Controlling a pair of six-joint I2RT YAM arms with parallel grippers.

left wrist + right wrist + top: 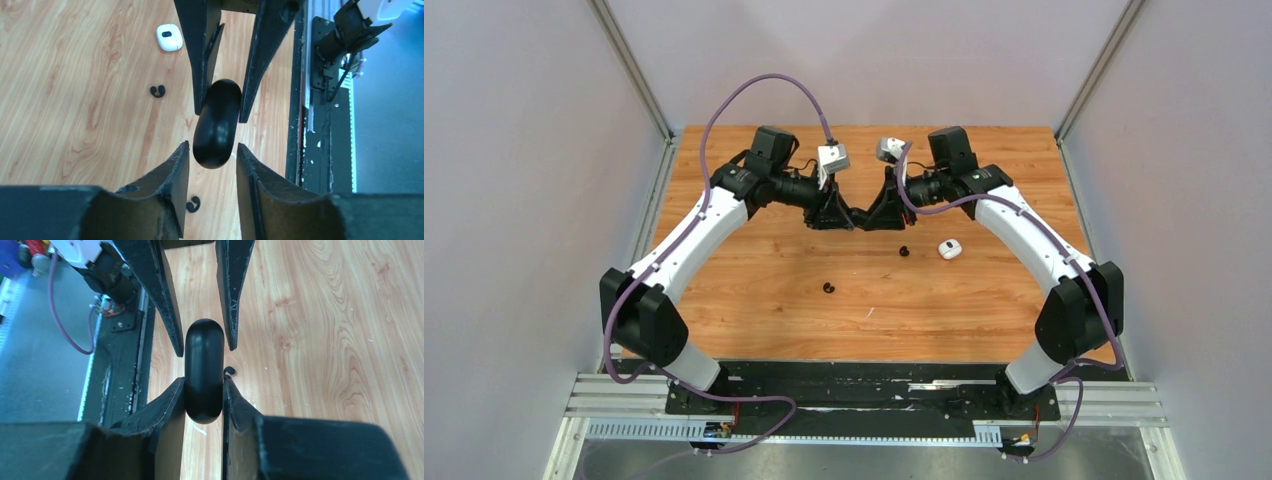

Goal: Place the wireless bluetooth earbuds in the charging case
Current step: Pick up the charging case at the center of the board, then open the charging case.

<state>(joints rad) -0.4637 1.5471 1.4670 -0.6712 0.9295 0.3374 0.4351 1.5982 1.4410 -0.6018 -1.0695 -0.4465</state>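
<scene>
A closed, glossy black charging case [216,125] hangs between my two grippers at the far middle of the table. My right gripper [202,382] is shut on one end of the case [204,370]. My left gripper [212,147] is open, its fingers either side of the case's other end with gaps on both sides. Two black earbuds lie on the wood, one nearer the middle [828,288] and one to its right [903,251]. They also show in the left wrist view [157,91] [193,204]. No white earbuds are in view.
A small white rounded case [950,248] lies right of the black earbuds, also in the left wrist view [169,37]. Grey walls enclose the table on three sides. The black base rail [864,400] runs along the near edge.
</scene>
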